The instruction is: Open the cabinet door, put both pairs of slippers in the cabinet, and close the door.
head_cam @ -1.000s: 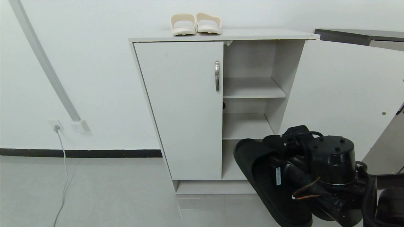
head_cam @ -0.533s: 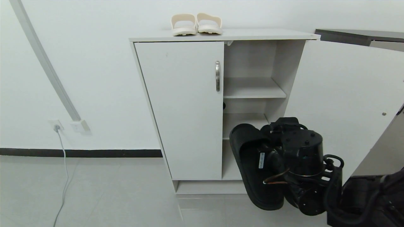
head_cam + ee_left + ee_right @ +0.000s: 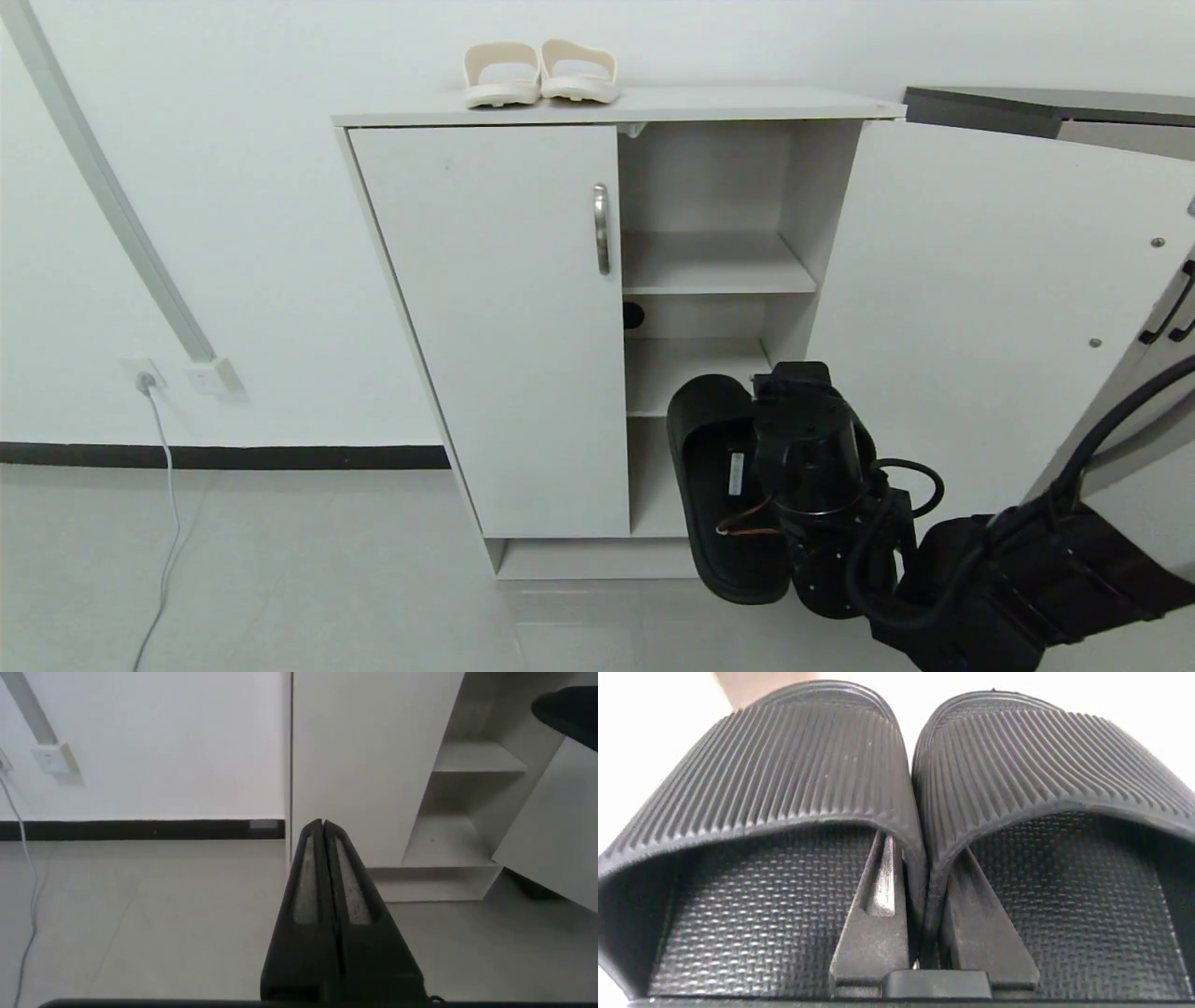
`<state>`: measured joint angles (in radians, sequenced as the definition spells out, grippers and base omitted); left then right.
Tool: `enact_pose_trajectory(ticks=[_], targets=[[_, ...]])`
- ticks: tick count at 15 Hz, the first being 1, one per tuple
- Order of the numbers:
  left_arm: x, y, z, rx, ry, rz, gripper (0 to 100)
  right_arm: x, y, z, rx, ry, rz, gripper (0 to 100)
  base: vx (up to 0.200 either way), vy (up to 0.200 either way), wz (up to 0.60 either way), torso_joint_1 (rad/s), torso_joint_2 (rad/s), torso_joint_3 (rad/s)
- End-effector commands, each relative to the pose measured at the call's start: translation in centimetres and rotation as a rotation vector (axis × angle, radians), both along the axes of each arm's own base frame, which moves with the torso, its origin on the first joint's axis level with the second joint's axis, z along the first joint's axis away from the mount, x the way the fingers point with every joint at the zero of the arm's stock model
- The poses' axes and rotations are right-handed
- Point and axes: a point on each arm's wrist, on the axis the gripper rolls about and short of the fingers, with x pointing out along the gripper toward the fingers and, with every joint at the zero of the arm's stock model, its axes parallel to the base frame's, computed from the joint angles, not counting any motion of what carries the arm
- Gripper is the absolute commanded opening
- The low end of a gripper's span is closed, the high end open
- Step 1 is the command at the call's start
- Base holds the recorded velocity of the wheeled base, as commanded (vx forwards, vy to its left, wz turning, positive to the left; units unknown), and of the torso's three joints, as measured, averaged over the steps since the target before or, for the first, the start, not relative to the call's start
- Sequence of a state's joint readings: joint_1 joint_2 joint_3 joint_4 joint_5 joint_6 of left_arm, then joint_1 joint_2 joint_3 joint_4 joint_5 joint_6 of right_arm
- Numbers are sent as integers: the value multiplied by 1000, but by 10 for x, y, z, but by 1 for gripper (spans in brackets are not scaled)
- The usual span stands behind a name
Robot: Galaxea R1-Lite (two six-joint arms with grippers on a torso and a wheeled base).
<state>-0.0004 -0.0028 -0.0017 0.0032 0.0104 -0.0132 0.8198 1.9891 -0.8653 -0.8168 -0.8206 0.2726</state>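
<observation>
Your right gripper (image 3: 922, 896) pinches the black slippers (image 3: 719, 485) by their two inner strap edges, holding the pair on end just before the cabinet's (image 3: 485, 327) open right half, near the bottom compartment (image 3: 646, 476). Your left gripper (image 3: 322, 873) is pressed together, empty. You are placing the first pair: next, ease it in past the open door (image 3: 971, 308) and lay it flat, then fetch the cream slippers (image 3: 541, 73) from the cabinet top.

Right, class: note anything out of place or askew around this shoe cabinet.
The cream slippers sit on top of the cabinet, not inside. The black slippers hang on end from the right gripper before the open side. Nothing looks damaged.
</observation>
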Motion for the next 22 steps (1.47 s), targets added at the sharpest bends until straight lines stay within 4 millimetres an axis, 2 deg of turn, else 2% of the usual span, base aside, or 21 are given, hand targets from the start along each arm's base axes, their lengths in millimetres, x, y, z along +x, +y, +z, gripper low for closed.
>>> enact_pose_trajectory(ticks=[1,4,5,7,8,10,14,20,22], targets=[[0,0,0,1,3,1,0,-1,0,-8,-19,19,4,0,0,0,0,0,0,0],[0,0,0,-1,0,2,0,-4,2,-10,-22,23,17,0,0,0,0,0,0,0],[0,0,0,-1,0,2,0,-5,6,-23,-25,47,32,0,0,0,0,0,0,0],[0,0,0,1,0,2,0,-3,10,-34,13,55,78,0,0,0,0,0,0,0],[0,0,0,1,0,2,0,-2,9,-46,7,59,85,0,0,0,0,0,0,0],[0,0,0,1,0,2,0,0,12,-55,-2,67,84,0,0,0,0,0,0,0],[0,0,0,1,1,1,0,2,13,-54,3,62,82,0,0,0,0,0,0,0],[0,0,0,1,1,1,0,7,17,-74,-28,95,81,0,0,0,0,1,2,-102],[0,0,0,1,1,-1,0,19,21,-78,-18,86,69,0,0,0,0,0,5,-198]])
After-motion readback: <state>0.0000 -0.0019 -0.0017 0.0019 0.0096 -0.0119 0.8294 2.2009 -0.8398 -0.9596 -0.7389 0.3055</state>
